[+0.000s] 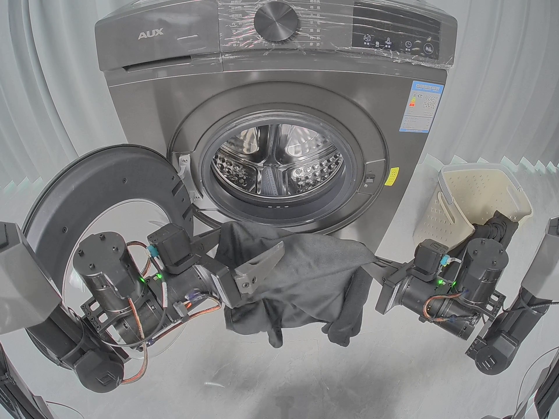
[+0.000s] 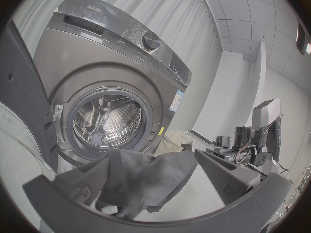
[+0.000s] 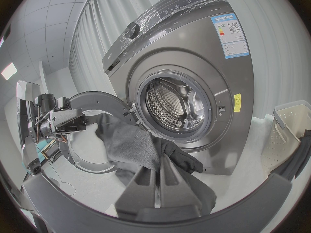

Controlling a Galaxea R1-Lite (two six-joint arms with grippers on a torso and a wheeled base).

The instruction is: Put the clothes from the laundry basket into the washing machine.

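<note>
A dark grey garment (image 1: 308,280) hangs stretched between my two grippers, just below the open mouth of the washing machine (image 1: 276,158). My right gripper (image 1: 372,266) is shut on the garment's right end (image 3: 129,143); its fingers (image 3: 175,185) are pressed together on the cloth. My left gripper (image 1: 250,241) stands open at the garment's left end, and the cloth (image 2: 145,178) lies draped between its spread fingers (image 2: 81,178). The cream laundry basket (image 1: 483,196) stands right of the machine with more dark clothes (image 1: 498,225) hanging over its rim.
The machine's round door (image 1: 99,187) is swung wide open to the left, close behind my left arm. The steel drum (image 2: 107,123) looks empty. Pale floor lies in front of the machine, with curtains behind it.
</note>
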